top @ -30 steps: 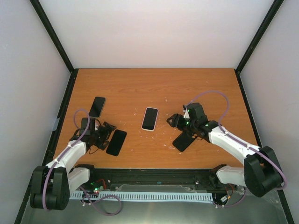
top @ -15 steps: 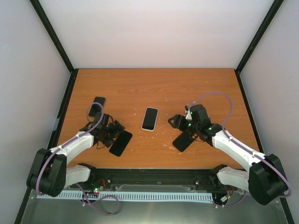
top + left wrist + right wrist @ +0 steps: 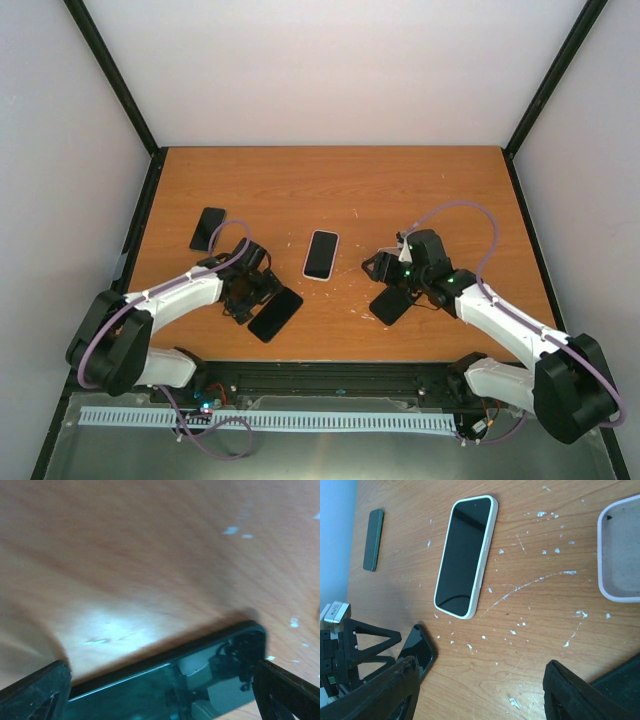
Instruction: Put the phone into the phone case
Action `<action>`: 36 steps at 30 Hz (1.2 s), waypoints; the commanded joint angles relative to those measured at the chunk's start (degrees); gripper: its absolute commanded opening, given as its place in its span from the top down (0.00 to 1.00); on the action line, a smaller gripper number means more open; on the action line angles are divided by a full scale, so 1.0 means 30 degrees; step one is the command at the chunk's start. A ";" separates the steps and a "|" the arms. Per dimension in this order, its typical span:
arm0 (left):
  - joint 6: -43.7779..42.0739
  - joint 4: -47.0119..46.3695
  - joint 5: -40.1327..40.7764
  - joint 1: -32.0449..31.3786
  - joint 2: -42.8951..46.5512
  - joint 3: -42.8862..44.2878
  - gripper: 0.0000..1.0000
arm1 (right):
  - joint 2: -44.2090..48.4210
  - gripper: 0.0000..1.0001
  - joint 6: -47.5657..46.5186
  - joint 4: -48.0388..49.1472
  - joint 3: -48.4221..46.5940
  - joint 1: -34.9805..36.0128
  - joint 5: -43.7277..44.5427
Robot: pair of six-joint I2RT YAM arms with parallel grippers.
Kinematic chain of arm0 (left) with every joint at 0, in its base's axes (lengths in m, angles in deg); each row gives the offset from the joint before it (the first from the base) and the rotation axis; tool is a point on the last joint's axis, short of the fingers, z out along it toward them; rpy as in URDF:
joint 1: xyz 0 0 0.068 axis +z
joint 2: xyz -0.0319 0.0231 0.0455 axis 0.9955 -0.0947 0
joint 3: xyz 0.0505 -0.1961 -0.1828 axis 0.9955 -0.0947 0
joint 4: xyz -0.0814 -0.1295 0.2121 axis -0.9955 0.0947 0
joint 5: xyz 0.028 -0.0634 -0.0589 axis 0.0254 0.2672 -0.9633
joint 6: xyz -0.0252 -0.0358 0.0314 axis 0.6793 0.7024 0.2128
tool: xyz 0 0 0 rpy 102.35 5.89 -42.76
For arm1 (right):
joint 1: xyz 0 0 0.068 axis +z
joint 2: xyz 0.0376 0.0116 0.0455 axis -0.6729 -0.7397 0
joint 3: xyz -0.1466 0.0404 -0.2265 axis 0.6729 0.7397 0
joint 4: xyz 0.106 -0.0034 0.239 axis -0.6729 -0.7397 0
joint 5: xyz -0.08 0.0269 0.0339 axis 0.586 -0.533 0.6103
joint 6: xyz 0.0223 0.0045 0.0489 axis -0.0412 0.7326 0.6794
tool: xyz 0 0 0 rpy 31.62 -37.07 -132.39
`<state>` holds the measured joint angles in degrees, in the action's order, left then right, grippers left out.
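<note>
Your left gripper (image 3: 161, 680) has its jaws wide open at the phone (image 3: 210, 660). The glass faces the wrist camera, and the phone lies on the table (image 3: 330, 190). Grip it gently, since a hard squeeze on smooth edges is likely to squirt it out. In the top view the phone is lower left of centre and sticks out past the fingers toward the middle. The right gripper (image 3: 481, 667) is partly open with nothing in it. The case (image 3: 622, 550), white-rimmed and open side up, lies at the right edge of the right wrist view; the top view hides it under that arm. To do this step well, carry the phone low and level toward the right. Pass below the cased phone (image 3: 464, 557) at centre rather than over it, and ignore the far phone (image 3: 372, 540) at upper left. Turn the phone's long axis to match the case before lowering it. Use the open right jaws to pin the case rim, because a light shell will probably slide. Watch the dark object (image 3: 620, 680) at lower right, which crowds the approach.
</note>
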<state>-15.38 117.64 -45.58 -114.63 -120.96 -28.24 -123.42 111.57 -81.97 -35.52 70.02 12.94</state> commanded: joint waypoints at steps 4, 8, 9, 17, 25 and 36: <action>0.2829 0.6150 0.0882 -0.0188 0.1427 0.0157 0.01 | 0.1008 0.33 -0.0442 -0.0165 0.0524 -0.0052 -0.0023; 0.3406 0.7698 0.0746 -0.0188 0.2514 0.0163 0.01 | 0.1055 0.33 -0.0223 -0.0006 0.0675 -0.0057 -0.0006; 0.3403 0.7381 0.0287 -0.0202 0.2911 -0.0055 0.01 | 0.1040 0.33 -0.0200 0.0008 0.0654 -0.0059 -0.0006; 0.2828 0.1288 -0.3158 -0.0554 0.3014 -0.2280 0.00 | 0.0933 0.33 -0.0077 0.0021 0.0580 -0.0044 -0.0008; 0.2698 -0.0783 -0.2270 -0.2181 0.0884 -0.0850 0.01 | 0.1034 0.33 -0.0050 0.0154 0.0758 -0.0045 0.0144; 0.0319 -0.2140 -0.1600 -0.5263 -0.3348 0.4595 0.01 | 0.1395 0.33 0.0087 0.0258 0.0951 -0.0044 0.0070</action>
<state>-7.67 113.29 -53.16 -128.42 -129.25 -21.98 -120.93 111.40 -82.17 -33.67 70.02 12.92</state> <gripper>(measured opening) 0.994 0.673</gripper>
